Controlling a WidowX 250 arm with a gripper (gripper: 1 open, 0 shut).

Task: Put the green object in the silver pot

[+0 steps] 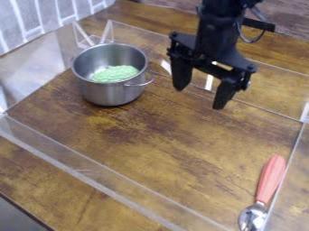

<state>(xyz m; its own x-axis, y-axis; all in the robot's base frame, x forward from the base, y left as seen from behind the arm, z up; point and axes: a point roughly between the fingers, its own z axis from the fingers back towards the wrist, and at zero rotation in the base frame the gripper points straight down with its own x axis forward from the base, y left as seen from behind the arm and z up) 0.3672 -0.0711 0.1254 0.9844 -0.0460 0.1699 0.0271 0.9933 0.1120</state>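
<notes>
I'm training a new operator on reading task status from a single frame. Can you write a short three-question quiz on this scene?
1. True or false: the green object lies inside the silver pot.
2. The gripper is: A) shut on the green object, B) open and holding nothing, C) reaching into the pot.
3. What lies near the table's lower right corner?

Key
1. True: it rests on the pot's bottom.
2. B: the fingers are spread apart, to the right of the pot, with nothing between them.
3. A red-handled spoon, well away from pot and gripper.
</notes>
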